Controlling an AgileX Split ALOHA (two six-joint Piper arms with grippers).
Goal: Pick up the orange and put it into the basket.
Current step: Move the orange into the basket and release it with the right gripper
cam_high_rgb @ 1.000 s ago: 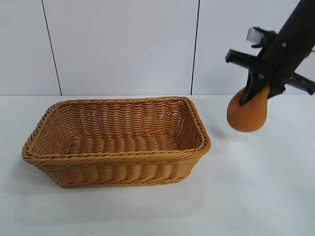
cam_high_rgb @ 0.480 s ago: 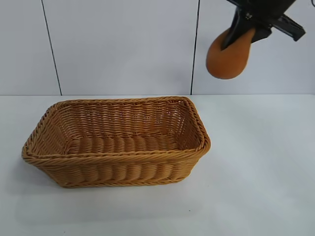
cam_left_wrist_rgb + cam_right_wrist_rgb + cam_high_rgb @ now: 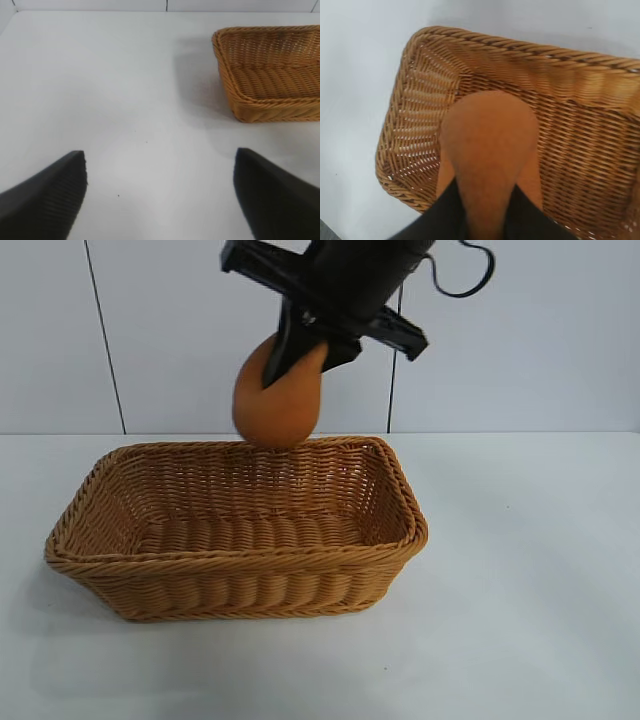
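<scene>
Right pincer (image 3: 295, 355) gripping dull, matte orange (image 3: 278, 400)

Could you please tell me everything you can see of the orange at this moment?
The orange is a dull-orange fruit with matte skin, squeezed into a stretched, teardrop-like shape. The right claw is shut on its upper part and holds it in the air, its rounded end hanging down. It hangs over the basket, near the far rim, touching neither the wicker nor the table. Only the claw's black fingers touch it.
</scene>
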